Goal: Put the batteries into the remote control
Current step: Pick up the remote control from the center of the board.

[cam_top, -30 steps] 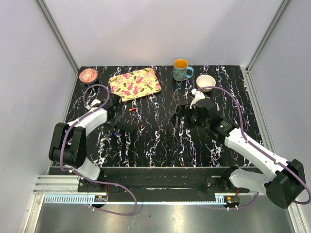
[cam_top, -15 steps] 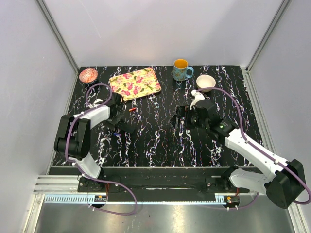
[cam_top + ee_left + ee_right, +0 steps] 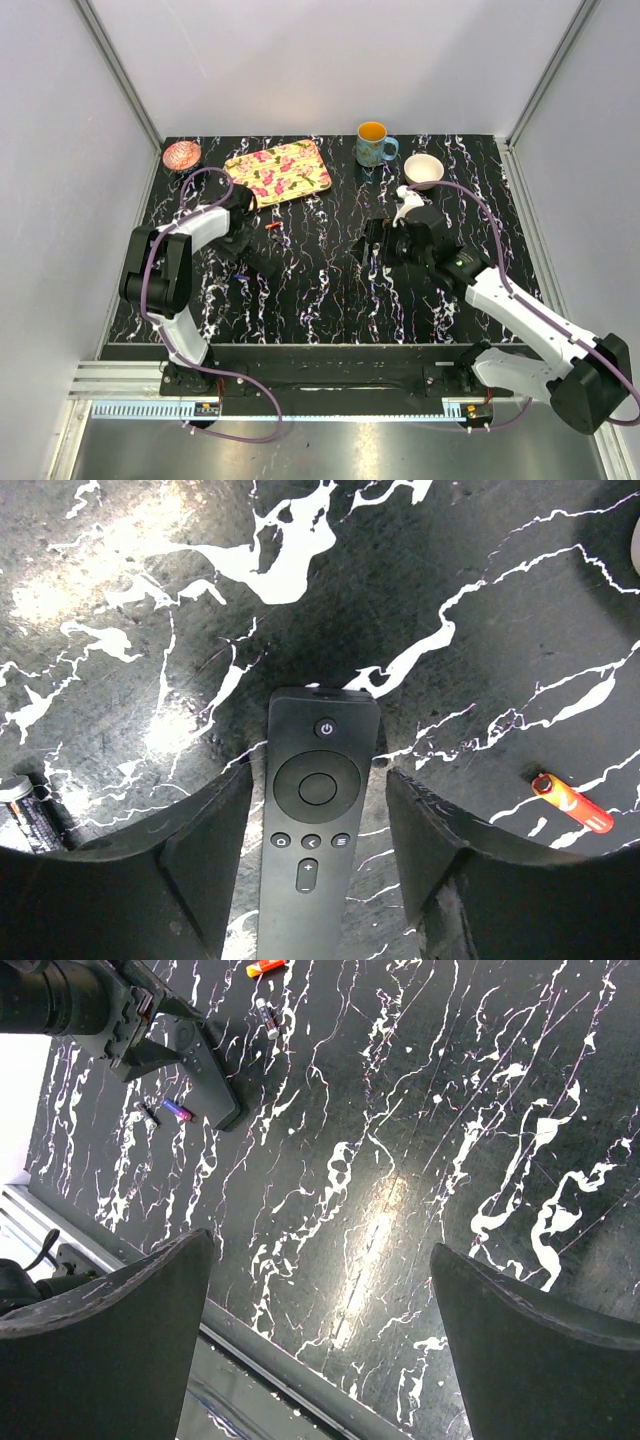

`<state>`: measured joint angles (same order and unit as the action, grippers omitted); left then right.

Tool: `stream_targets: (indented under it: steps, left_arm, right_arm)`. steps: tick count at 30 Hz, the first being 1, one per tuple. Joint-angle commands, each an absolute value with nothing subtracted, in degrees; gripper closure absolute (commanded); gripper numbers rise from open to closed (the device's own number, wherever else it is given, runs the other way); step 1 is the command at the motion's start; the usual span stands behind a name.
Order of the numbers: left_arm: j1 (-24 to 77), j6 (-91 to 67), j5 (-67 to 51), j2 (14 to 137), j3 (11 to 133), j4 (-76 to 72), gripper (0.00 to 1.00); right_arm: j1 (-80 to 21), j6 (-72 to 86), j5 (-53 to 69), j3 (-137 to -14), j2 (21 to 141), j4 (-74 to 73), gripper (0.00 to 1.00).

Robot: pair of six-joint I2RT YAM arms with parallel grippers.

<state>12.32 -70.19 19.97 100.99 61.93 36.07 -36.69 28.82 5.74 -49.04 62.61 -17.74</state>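
Observation:
The black remote control lies face up on the marbled table, buttons showing. My left gripper is open and straddles it, with a gap on each side between the fingers and the remote. In the top view that gripper sits left of centre. A red battery lies to the right of the remote and also shows in the top view. A dark battery lies at the left. My right gripper is open and empty above bare table; its view shows the remote and the red battery.
A floral tray, an orange-filled mug, a white bowl and a small pink dish stand along the back. Two more small batteries lie near the remote. The table's front rail shows at the lower left of the right gripper's view.
The left arm's elbow has swung up and inward while its gripper stays over the remote. The right arm has barely moved.

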Motion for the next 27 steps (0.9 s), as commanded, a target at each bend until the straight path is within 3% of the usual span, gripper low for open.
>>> stream_targets:
  steps: [1,6,12,16,20,27]
  left_arm:
    - [12.0,-69.6,19.1,104.8,64.1,42.4,0.37]
    - [12.0,-66.8,21.1,107.9,68.2,46.8,0.33]
    - [12.1,-65.9,21.1,109.0,69.7,49.0,0.44]
    - [12.1,-65.5,20.7,108.4,68.7,48.2,0.66]
    - [12.1,-64.9,19.1,106.7,66.8,45.5,0.99]
    - [14.7,-61.4,15.2,95.0,66.0,40.3,1.0]
  right_arm:
    - [-36.7,29.7,7.0,-49.1,60.2,-17.5,0.0]
    - [-36.7,29.7,6.6,-48.3,58.5,-18.0,0.0]
    - [-36.7,30.2,6.6,-47.3,58.3,-17.1,0.0]
    - [-36.7,30.0,6.9,-47.5,58.4,-17.1,0.0]
    - [-36.7,29.8,6.8,-47.5,58.1,-17.6,0.0]
    - [-36.7,28.0,4.1,-48.2,57.2,-20.2,0.0]
